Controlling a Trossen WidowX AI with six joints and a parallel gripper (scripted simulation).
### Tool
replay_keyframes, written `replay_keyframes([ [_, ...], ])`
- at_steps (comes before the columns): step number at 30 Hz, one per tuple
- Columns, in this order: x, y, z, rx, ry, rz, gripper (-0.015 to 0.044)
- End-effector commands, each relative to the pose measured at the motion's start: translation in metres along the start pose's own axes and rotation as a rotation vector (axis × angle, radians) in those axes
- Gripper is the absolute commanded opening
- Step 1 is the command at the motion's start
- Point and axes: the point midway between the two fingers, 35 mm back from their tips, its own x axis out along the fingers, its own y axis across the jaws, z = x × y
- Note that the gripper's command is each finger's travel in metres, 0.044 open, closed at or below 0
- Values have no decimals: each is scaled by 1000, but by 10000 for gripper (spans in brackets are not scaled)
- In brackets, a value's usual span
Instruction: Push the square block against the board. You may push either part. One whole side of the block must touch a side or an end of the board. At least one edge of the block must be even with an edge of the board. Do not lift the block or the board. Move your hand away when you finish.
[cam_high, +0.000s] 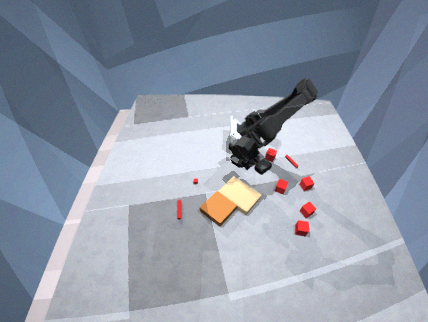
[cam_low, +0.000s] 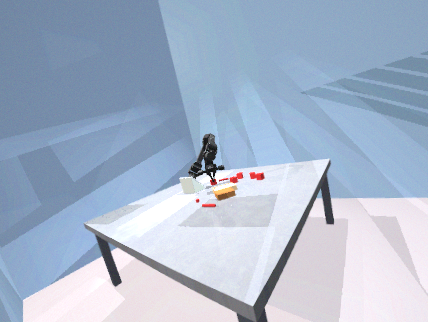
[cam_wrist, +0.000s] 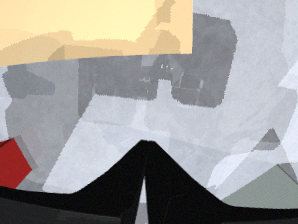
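Black arm above a table (grey-topped).

Before you, the grey table carries scattered red cubes, two red sticks and two touching flat pieces.
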Motion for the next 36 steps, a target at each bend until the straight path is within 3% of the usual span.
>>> replay_keyframes([
  [1, -8, -1, -2, -5, 3, -4, 0],
  [36, -15, 100, 57, -1130, -5, -6, 0],
])
